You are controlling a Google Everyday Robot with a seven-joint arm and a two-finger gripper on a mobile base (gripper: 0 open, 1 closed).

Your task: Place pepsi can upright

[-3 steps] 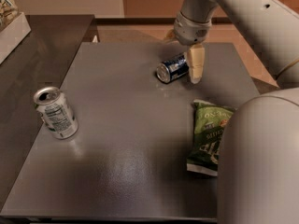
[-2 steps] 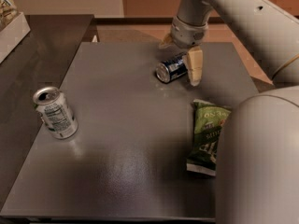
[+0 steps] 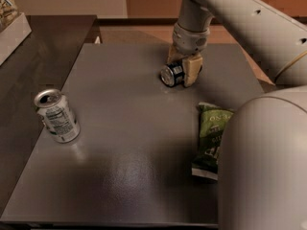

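The pepsi can, dark blue with silver ends, lies on its side on the grey table at the far middle, one silver end facing the front left. My gripper comes down from above and sits right over the can, its tan tip against the can's right side. The rear part of the can is hidden behind the gripper.
A silver-white can with a nutrition label stands upright at the table's left edge. A green snack bag lies at the right, beside my pale robot body. A darker table adjoins on the left.
My gripper has moved left and down from beside the can's right end to right over the can. The can has shifted only slightly.
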